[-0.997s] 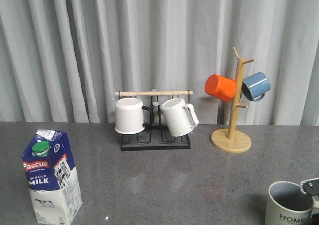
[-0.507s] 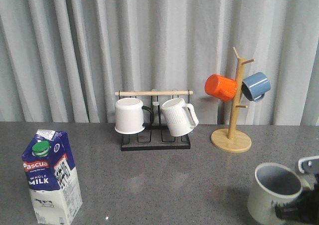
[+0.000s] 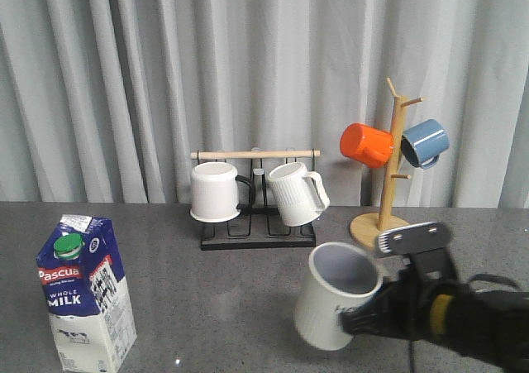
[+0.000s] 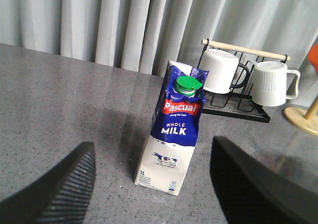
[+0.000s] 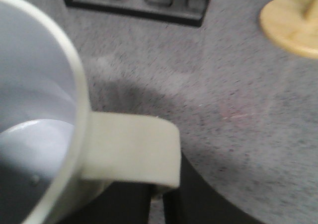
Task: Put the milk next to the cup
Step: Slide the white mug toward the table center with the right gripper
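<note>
- Right pincer [image 3: 357,319]: grasps the cup [image 3: 335,304] by its handle, tilted, lettering partly hidden.
- Left pincer [image 4: 154,184]: released, fingertips cut off.
- Milk [image 3: 84,291]: upright on desk [image 3: 248,298], far left.

The milk [image 3: 84,290] carton is blue over white, with a green cap, a red band and white lettering; the cup [image 3: 337,304] is cream and ribbed, grey-blue inside; the table [image 3: 231,298] is speckled dark grey; the curtain [image 3: 165,75] is pale grey; an orange mug [image 3: 366,145] and a blue mug [image 3: 426,142] hang on a light wooden tree [image 3: 385,216]
</note>
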Controlling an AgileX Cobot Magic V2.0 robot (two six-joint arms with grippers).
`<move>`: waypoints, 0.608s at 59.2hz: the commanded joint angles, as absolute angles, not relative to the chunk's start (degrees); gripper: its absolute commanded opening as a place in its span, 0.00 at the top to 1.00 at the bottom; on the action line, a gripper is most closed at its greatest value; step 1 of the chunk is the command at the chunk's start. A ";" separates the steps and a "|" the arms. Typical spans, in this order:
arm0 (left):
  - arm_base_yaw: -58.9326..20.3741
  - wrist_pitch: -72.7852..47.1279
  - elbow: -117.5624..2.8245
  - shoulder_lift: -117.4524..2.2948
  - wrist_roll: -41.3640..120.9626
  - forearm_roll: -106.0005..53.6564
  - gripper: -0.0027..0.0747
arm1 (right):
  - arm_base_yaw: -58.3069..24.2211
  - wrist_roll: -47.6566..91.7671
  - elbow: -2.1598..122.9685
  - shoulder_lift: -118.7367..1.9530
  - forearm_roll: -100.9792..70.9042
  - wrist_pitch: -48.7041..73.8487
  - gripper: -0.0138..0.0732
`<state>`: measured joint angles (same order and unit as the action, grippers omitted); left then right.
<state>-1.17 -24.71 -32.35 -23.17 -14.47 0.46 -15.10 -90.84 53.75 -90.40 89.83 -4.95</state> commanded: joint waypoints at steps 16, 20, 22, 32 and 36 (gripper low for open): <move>-1.25 -20.78 -34.11 -23.86 -14.40 0.00 0.34 | -19.53 -90.92 62.51 -98.70 89.83 2.41 0.83; -1.25 -20.84 -34.11 -23.86 -14.40 0.00 0.34 | -19.53 -90.78 62.73 -99.39 90.01 2.17 0.82; -1.25 -20.89 -34.11 -23.86 -14.40 0.00 0.34 | -19.53 -90.60 62.73 -99.64 90.01 2.23 0.82; -1.25 -22.01 -34.11 -23.86 -14.40 0.00 0.34 | -19.53 -90.05 62.73 -99.89 90.01 2.16 0.74; -1.25 -22.28 -34.11 -23.86 -14.40 0.00 0.34 | -19.53 -90.05 62.73 -99.89 90.01 1.65 0.68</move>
